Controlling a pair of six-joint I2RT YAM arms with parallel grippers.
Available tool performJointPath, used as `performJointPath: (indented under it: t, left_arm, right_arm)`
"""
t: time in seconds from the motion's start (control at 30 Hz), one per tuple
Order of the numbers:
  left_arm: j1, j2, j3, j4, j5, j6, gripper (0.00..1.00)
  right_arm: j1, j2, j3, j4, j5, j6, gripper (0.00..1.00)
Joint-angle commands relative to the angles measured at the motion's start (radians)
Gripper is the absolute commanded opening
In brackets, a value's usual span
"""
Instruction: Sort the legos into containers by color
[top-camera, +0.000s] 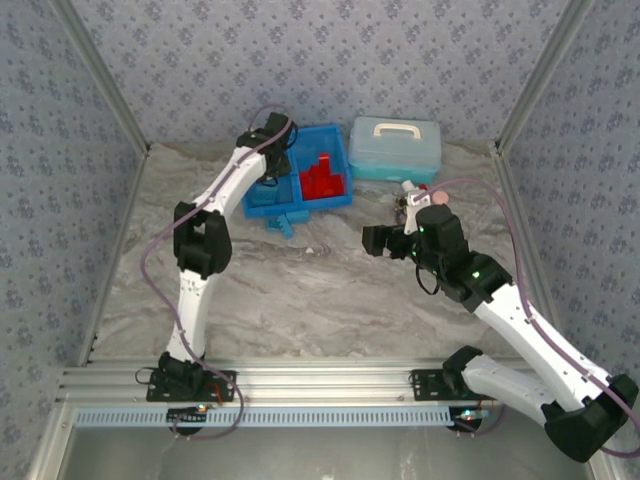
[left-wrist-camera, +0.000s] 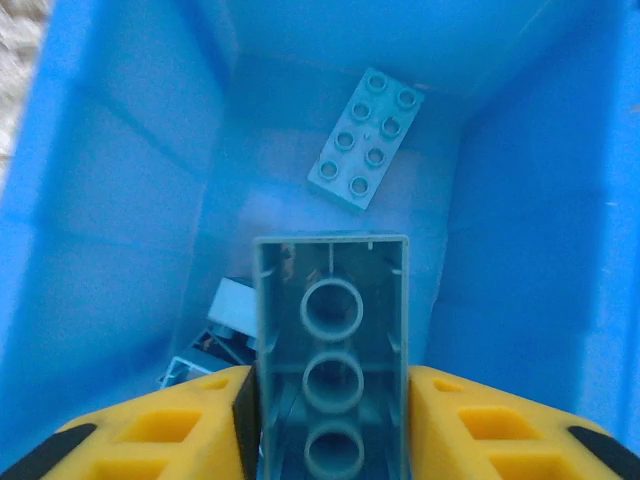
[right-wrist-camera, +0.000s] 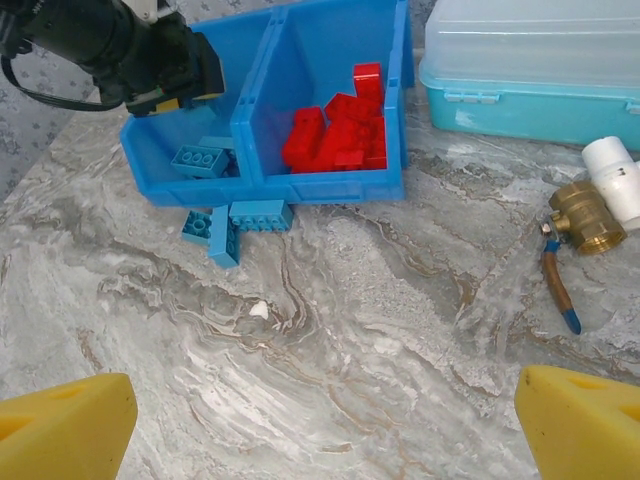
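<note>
Lidded case right of tray; brass fitting nearby.

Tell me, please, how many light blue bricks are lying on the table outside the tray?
3, on the table by the tray: a flat brick near its middle wall, a small brick leftmost, a long brick between them. More may be hidden.

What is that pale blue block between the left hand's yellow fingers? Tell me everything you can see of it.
The light blue brick is a plastic Lego, seen from its hollow underside: thin walls around three round tubes in a row. It looks whole and clean. It sits lengthwise in the left hand, whose yellow fingers lie against its two long sides. It hangs over the blue tray's left compartment, above a second light blue brick that lies studs-up on the floor there.
</note>
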Motion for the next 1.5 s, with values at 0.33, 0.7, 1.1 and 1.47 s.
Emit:
performJointPath:
  t: [0.33, 0.7, 1.1, 1.47]
  left_arm:
    - [-0.03, -0.198, -0.037, -0.037, 0.07, 0.026, 0.62]
    - [-0.214, -0.642, -0.775, 0.251, -0.016, -0.211, 0.57]
    - [-0.242, -0.396, -0.788, 0.306, -0.019, -0.256, 0.56]
    - [-0.222, -0.222, -0.718, 0.307, -0.044, -0.256, 0.42]
  right_arm:
    - [-0.011, 0.019, 0.044, 0.006, -0.007, -0.01, 1.0]
    - [-0.01, 0.029, 0.031, 0.015, -0.028, 0.02, 1.0]
    - [-0.007, 0.017, 0.023, -0.003, -0.023, 0.028, 1.0]
    - [-0.01, 0.011, 0.035, -0.019, -0.008, 0.006, 1.0]
